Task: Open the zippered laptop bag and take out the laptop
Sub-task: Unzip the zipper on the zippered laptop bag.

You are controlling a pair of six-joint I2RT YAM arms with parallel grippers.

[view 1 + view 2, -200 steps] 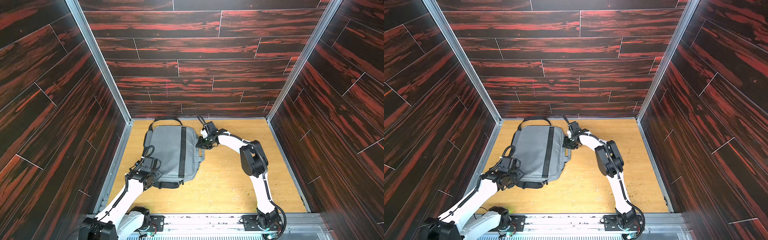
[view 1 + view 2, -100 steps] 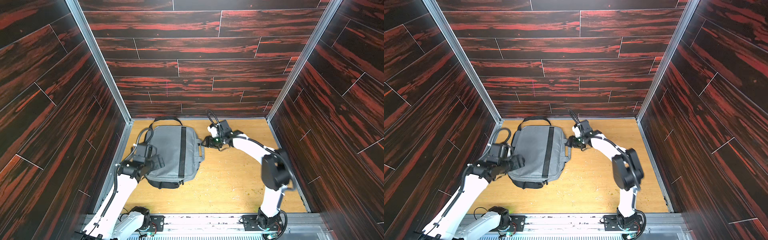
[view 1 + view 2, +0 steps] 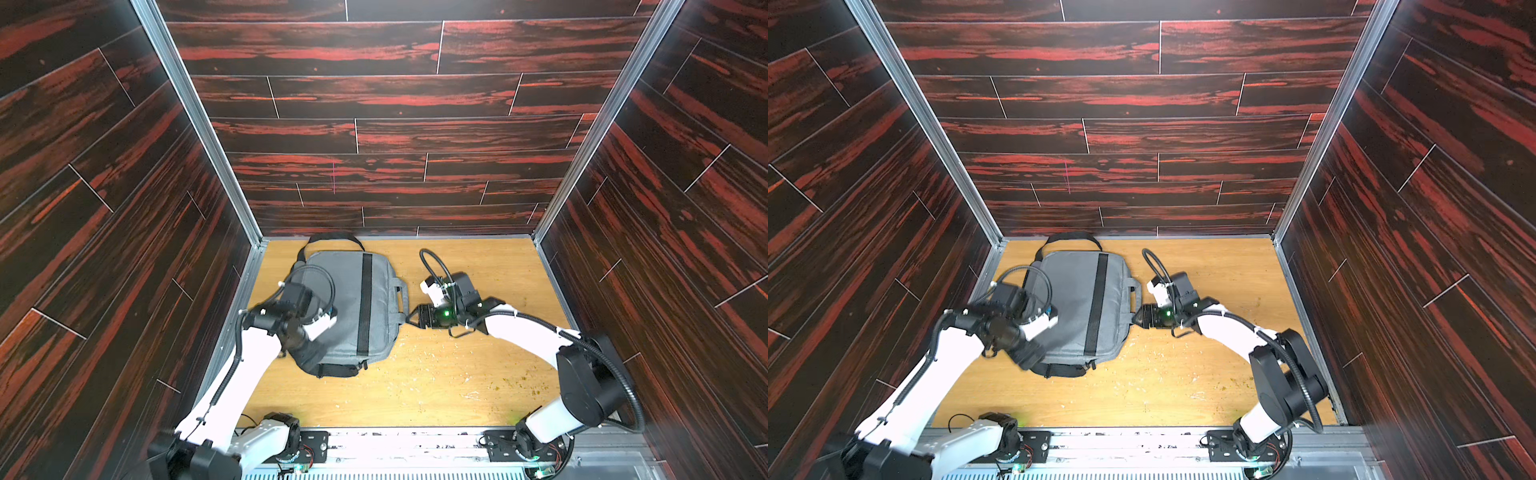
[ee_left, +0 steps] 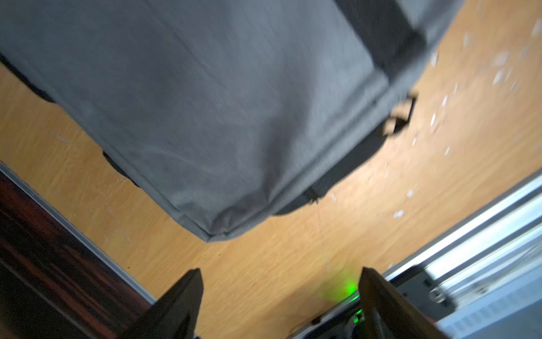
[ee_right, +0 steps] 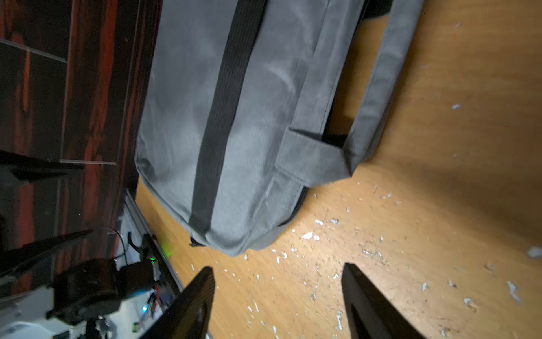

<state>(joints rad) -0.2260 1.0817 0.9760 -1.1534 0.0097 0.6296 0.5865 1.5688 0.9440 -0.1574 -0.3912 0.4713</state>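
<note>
Laboratory robot test cell. The work area is enclosed on three sides by wall panels (image 3: 395,124) printed with dark red-black wood grain, joined at the corners by aluminium profiles (image 3: 199,120). A scuffed, fleck-strewn pale wooden tabletop (image 3: 478,374) is bounded in front by a metal rail (image 3: 407,444), on which a left arm (image 3: 249,357) and a right arm (image 3: 523,332), both white with exposed cabling, are mounted.
</note>
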